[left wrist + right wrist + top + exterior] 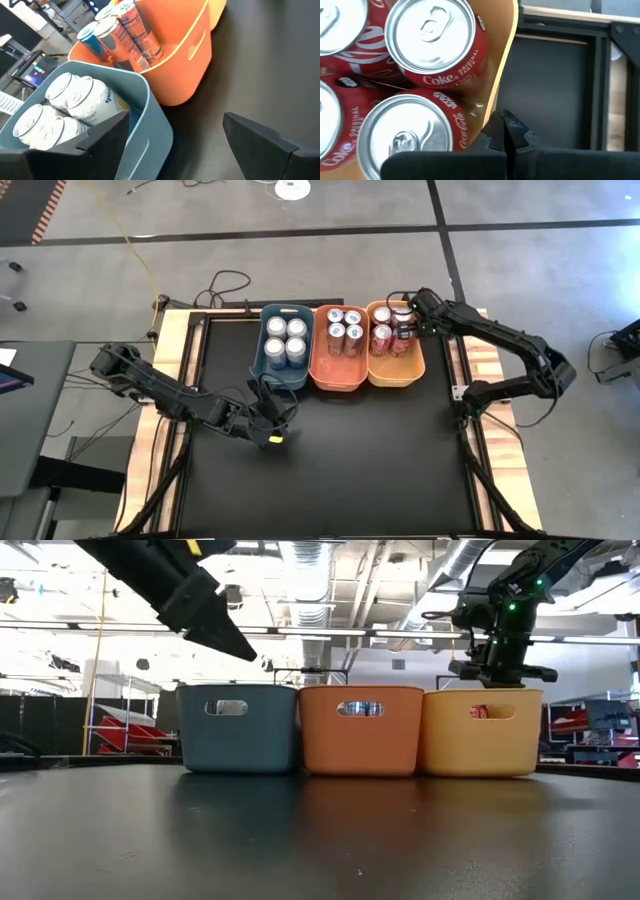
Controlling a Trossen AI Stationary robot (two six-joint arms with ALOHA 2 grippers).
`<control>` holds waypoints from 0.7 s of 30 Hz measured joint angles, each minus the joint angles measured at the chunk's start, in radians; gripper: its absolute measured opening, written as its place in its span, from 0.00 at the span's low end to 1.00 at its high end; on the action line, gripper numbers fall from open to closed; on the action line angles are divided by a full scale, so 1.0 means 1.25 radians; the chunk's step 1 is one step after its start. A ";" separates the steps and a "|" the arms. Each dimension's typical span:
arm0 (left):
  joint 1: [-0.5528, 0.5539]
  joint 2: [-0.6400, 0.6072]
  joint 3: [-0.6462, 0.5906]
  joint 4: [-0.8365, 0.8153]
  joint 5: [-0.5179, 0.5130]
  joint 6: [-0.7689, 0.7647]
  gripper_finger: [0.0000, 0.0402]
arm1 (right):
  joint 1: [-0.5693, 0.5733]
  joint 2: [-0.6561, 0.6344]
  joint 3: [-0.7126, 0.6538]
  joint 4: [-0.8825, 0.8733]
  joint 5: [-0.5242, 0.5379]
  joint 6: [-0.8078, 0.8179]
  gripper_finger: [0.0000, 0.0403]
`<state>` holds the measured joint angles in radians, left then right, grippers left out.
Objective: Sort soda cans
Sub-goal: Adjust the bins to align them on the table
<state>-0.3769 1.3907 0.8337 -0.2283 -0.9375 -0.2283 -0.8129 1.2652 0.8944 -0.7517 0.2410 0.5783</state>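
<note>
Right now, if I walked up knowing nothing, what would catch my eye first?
Three bins in a row at the table's far edge: blue bin, orange bin, yellow bin, each packed with soda cans. The right claw hangs shut over the yellow bin; the left claw is open before the blue one.

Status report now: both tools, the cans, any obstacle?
Left tool open, empty, near blue bin. Right tool shut, empty, over yellow bin. Cans all in bins. No obstacle seen.

Soda cans [286, 340] in three side-by-side bins [340, 379]
</note>
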 joint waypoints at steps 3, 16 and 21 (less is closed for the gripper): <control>0.009 0.000 0.000 0.000 0.000 0.000 0.79 | 0.010 0.000 0.000 0.015 -0.003 0.003 0.00; 0.027 0.000 0.000 0.000 0.001 0.000 0.79 | 0.020 0.000 0.000 0.065 -0.032 -0.008 0.00; 0.027 0.000 0.000 0.002 0.005 -0.011 0.79 | 0.021 0.000 0.001 0.072 -0.048 -0.020 0.00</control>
<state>-0.3431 1.3908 0.8333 -0.2264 -0.9314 -0.2416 -0.7869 1.2652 0.8950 -0.6614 0.1815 0.5531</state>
